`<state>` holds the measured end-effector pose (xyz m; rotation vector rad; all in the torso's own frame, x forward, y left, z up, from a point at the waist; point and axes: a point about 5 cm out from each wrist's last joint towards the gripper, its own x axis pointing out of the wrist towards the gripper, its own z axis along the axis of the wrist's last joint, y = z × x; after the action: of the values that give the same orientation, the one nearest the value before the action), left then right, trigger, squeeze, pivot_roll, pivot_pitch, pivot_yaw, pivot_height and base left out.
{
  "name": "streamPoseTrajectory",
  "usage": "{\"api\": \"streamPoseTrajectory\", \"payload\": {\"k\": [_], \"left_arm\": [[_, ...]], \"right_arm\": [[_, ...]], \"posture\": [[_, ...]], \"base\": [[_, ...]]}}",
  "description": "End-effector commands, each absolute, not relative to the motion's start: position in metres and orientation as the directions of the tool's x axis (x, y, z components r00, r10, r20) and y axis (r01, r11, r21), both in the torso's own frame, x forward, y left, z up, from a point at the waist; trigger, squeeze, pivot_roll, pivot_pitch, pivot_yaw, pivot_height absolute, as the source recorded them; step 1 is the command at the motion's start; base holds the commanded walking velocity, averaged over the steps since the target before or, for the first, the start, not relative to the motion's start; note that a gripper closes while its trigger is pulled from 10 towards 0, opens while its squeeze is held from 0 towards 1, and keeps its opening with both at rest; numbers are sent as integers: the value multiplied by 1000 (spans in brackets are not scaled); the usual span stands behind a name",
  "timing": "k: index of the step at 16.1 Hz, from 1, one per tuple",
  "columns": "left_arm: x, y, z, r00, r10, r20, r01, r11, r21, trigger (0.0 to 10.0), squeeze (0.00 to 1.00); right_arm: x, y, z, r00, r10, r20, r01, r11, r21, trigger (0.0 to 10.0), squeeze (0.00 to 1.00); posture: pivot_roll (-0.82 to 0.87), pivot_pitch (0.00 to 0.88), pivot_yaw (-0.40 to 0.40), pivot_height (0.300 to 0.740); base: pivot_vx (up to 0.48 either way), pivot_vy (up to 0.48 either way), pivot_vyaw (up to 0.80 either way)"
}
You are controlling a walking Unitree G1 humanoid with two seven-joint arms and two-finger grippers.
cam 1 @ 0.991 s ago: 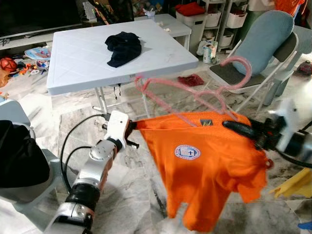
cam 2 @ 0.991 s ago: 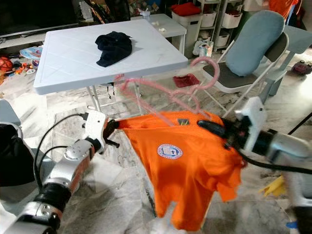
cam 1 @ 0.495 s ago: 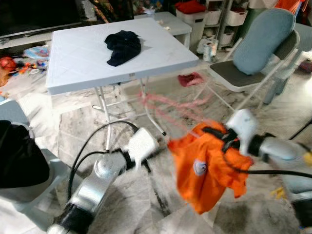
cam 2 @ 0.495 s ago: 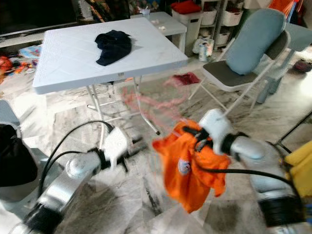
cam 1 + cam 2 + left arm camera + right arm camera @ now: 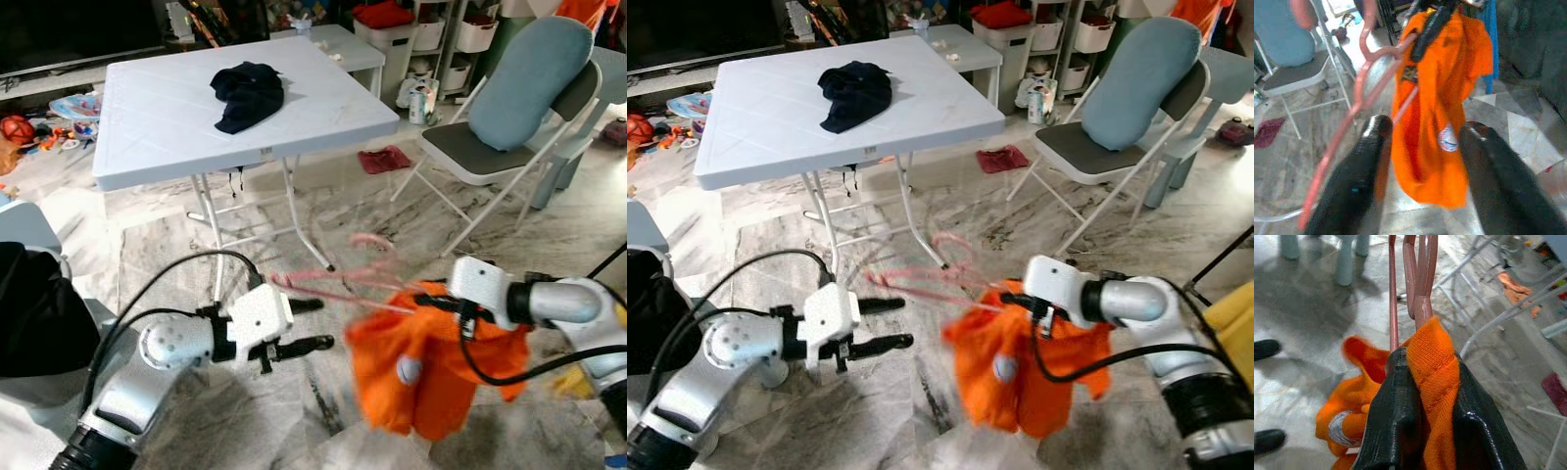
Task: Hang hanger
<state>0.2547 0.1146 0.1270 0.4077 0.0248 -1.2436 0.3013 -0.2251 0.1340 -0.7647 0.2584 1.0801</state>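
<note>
Pink hanger (image 5: 338,284): thin plastic, motion-blurred, lying roughly level just above the orange shirt (image 5: 431,367), hook end up and toward the white table (image 5: 157,127). The shirt has a round white-and-blue badge, hangs bunched and crumpled from my right gripper, one end of the hanger inside it, over the marble floor in front of the table, clear of it.

Room before me: marble-patterned floor (image 5: 323,421); white folding table (image 5: 157,117) bearing a dark garment (image 5: 248,95) near its far edge; grey folding chair (image 5: 490,147) with blue cushion (image 5: 529,69) at right; storage bins (image 5: 392,34) on shelving behind; toys (image 5: 39,127) strewn far left.
</note>
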Motion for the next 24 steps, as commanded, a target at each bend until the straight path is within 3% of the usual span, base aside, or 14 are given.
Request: {"api": "streamPoseTrajectory", "payload": {"k": [1,11,12,18,20,24], "left_arm": [[262,124,133,364,-898,-246,904,276,327,10000,1000],[273,118,133,292,-911,-292,920,184,345,10000,1000],[274,119,132,289,-910,-297,921,180,344,10000,0],[283,110,124,268,-917,-295,935,173,311,10000,0],[281,106,117,247,-923,-297,943,159,291,0,0],[284,91,114,204,-945,-254,956,136,260,0,0]], "right_arm": [[304,-228,152,443,738,-509,-870,216,-444,10000,0],[283,-237,171,241,823,-514,-930,44,-365,10000,0],[281,-237,173,231,826,-514,-932,37,-360,10000,0],[277,-233,182,214,846,-489,-931,26,-364,10000,0],[275,-232,181,205,842,-499,-930,8,-367,10000,0],[274,-228,181,196,849,-491,-929,1,-369,10000,0]], "posture": [[-91,0,18,740],[-108,0,36,740],[-110,0,37,740],[-120,0,46,740],[-126,0,46,740],[-130,0,44,740]], "base": [[0,0,0],[0,0,0],[0,0,0],[0,0,0],[0,0,0],[0,0,0]]}}
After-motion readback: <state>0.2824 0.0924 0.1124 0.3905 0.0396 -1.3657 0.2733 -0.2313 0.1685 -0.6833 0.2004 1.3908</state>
